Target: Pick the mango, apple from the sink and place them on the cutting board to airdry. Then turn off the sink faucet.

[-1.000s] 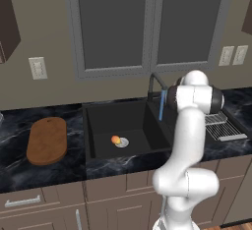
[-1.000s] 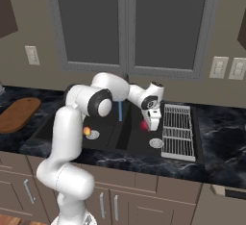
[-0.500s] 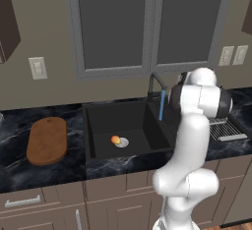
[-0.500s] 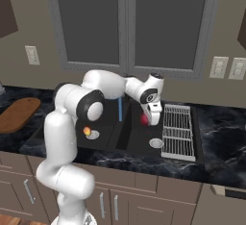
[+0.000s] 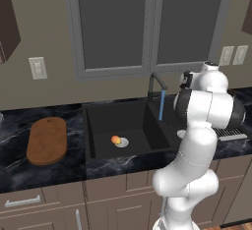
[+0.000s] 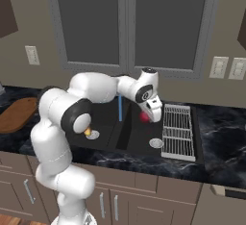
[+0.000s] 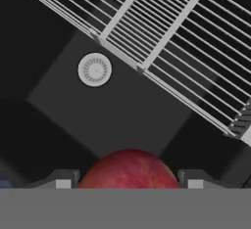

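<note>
The gripper (image 6: 150,117) has its two fingers closed on the apple (image 6: 144,117), holding it lifted above the right basin of the sink (image 6: 139,144), beside the wire rack (image 6: 178,130). The mango (image 5: 115,139) lies on the floor of the left basin, touching its drain (image 5: 122,142), and a thin blue stream runs from the faucet (image 5: 154,84). The board (image 5: 47,140) lies flat on the counter (image 5: 44,170), left of the sink.
</note>
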You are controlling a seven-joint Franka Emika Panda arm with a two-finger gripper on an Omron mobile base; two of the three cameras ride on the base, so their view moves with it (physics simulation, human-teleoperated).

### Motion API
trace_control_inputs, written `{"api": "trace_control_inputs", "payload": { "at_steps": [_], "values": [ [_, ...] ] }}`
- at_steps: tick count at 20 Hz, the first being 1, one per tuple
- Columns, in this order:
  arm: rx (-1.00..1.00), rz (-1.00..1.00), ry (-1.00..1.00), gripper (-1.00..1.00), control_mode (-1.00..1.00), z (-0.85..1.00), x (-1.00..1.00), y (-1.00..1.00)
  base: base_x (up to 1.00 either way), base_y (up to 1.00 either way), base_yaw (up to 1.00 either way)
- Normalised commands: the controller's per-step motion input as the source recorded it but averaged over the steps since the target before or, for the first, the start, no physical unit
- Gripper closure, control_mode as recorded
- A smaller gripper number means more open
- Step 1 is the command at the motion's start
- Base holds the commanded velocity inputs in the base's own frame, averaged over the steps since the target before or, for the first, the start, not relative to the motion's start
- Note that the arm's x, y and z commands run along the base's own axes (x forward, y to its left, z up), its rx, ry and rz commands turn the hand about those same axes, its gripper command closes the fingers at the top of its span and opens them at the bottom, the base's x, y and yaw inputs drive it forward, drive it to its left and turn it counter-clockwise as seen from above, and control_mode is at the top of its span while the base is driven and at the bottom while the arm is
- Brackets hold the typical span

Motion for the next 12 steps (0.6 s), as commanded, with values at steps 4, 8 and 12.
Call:
{"api": "trace_control_inputs", "payload": {
  "at_steps": [4,8,12],
  "values": [
    [-0.05,0.42,-0.07,1.00,-1.00,0.34,-0.46,0.00,0.00,0.00,0.00],
    [0.00,0.37,-0.01,1.00,-1.00,0.44,-0.37,0.02,0.00,0.00,0.00],
    [0.01,0.32,0.00,1.00,-1.00,0.66,-0.22,0.03,0.00,0.00,0.00]
  ]
}}
